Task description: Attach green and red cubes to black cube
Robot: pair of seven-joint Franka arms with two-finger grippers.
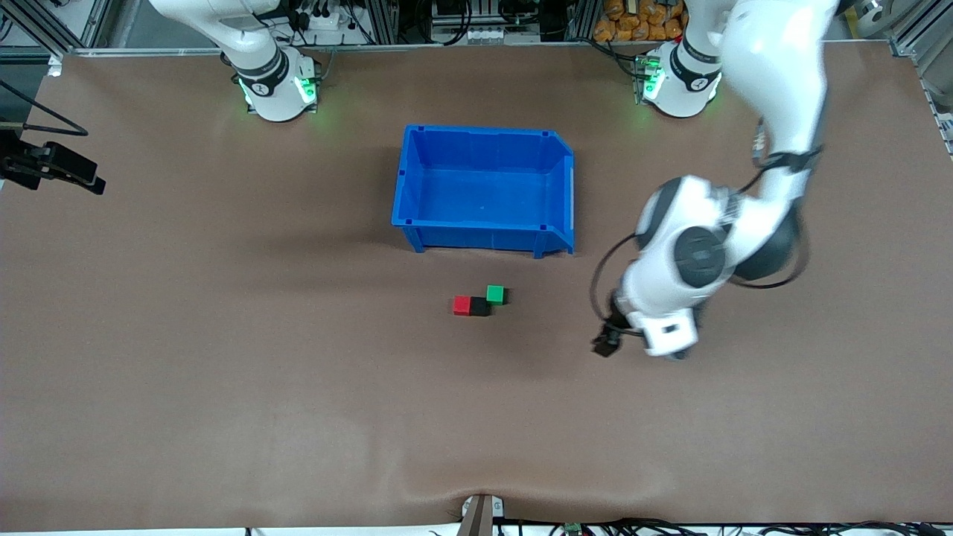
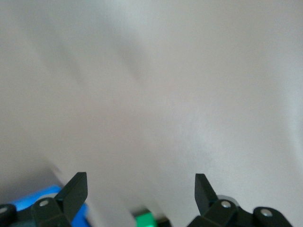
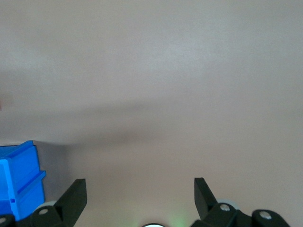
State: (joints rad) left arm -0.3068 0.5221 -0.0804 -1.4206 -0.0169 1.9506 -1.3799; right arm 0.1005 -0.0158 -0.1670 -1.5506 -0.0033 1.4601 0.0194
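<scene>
A wide bench (image 1: pixel 223 372) covered in a smooth, matte brown sheet carries the whole scene. Near its middle stands a blue bin (image 1: pixel 485 190), a glossy moulded plastic box with straight walls, an open top and one lowered, sloped side toward the left arm's end of the bench.

Nearer to the front camera than the bin sit three small plastic cubes, all alike in size and sharp-edged. The red cube (image 1: pixel 462 305) and the black cube (image 1: pixel 480 306) lie side by side and touching, the red one toward the right arm's end. The black cube is matte and dark, the red one bright. The green cube (image 1: pixel 495 294) sits at the black cube's corner, slightly farther from the camera and toward the left arm's end; it seems to touch the black cube only at that corner, offset rather than flush.

The left gripper (image 1: pixel 604 344) hangs over bare bench toward the left arm's end from the cubes, well apart from them. In the left wrist view its flat black fingers (image 2: pixel 75 191) stand wide apart with nothing between them, and a sliver of the green cube (image 2: pixel 144 220) shows at the edge.

The right gripper (image 3: pixel 137 198) is likewise spread and holding nothing, with a corner of the bin (image 3: pixel 19 177) in its wrist view; that arm waits.
</scene>
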